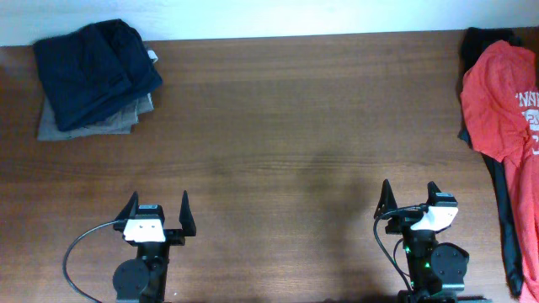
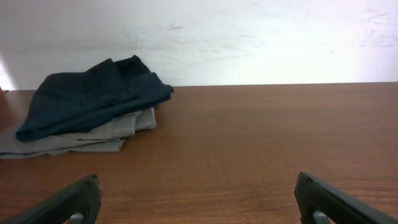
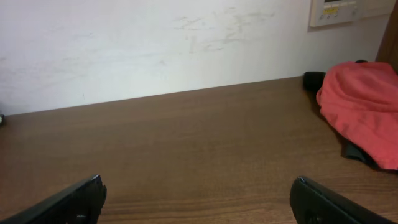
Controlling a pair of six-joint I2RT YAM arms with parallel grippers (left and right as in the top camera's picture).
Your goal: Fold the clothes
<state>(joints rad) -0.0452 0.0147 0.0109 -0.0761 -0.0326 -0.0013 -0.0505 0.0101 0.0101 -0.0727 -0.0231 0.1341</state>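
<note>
Gaping wide and empty, the left gripper (image 1: 160, 202) and right gripper (image 1: 410, 189) sit at seven and five o'clock. The navy garment (image 1: 97, 71) lies on the grey garment (image 1: 59, 124) at ten o'clock, the red T-shirt (image 1: 505, 93) at two.

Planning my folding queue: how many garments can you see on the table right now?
4: a navy garment atop a grey-khaki garment far left; a red T-shirt over a dark garment far right. More may be hidden underneath.

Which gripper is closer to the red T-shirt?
Right. The right gripper sits just left of the red T-shirt; the left gripper is far across the table.
</note>
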